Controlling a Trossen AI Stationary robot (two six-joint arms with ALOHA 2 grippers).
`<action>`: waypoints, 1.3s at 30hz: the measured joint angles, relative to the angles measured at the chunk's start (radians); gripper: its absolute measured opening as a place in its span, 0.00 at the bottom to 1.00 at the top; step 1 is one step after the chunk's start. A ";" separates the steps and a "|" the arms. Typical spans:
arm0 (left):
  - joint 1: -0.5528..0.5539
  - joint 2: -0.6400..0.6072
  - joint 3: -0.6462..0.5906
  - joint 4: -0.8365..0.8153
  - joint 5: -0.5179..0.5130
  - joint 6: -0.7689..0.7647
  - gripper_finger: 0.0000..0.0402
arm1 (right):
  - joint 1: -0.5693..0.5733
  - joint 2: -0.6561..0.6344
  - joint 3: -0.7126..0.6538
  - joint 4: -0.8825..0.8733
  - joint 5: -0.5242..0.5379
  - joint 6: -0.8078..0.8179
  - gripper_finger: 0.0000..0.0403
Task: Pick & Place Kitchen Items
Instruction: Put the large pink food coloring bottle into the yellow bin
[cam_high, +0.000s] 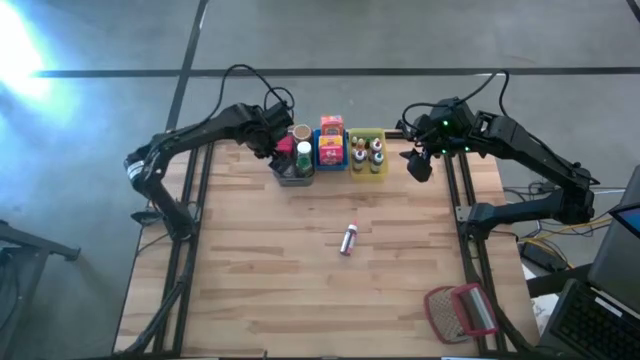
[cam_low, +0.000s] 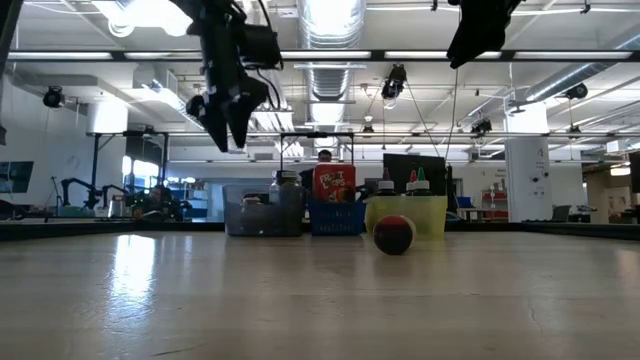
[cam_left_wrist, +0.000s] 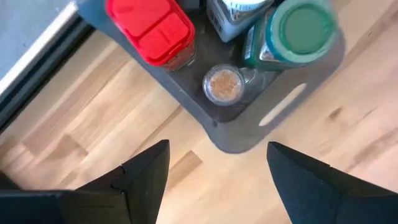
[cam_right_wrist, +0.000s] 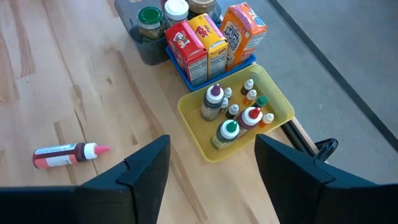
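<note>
Three bins stand in a row at the table's far edge. The grey bin (cam_high: 293, 168) holds a red-lidded container (cam_left_wrist: 151, 28), a small spice jar (cam_left_wrist: 224, 83) and a green-capped bottle (cam_left_wrist: 303, 28). The blue bin (cam_high: 332, 152) holds upright boxes (cam_right_wrist: 205, 43). The yellow bin (cam_right_wrist: 239, 112) holds several small capped bottles. One small dark-red bottle (cam_high: 348, 240) lies on its side mid-table. My left gripper (cam_left_wrist: 217, 180) hangs open above the grey bin's corner, holding nothing. My right gripper (cam_right_wrist: 211, 168) hangs open, high beside the yellow bin.
A red-framed grey mesh object (cam_high: 460, 310) lies at the table's near right corner. Bare wood (cam_high: 260, 280) stretches between the bins and the near edge, around the lying bottle. In the low view the left gripper (cam_low: 228, 115) hangs well above the bins.
</note>
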 joint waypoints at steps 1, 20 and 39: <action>-0.002 -0.012 0.010 -0.013 -0.001 -0.010 0.68 | 0.000 0.000 0.000 0.000 0.000 0.000 0.56; -0.468 -0.166 0.043 0.063 -0.277 -0.320 0.68 | 0.000 0.000 0.000 0.000 0.000 0.000 0.64; -0.936 0.135 0.031 0.676 -0.599 -0.246 0.68 | 0.000 0.000 0.000 0.000 0.000 0.000 0.81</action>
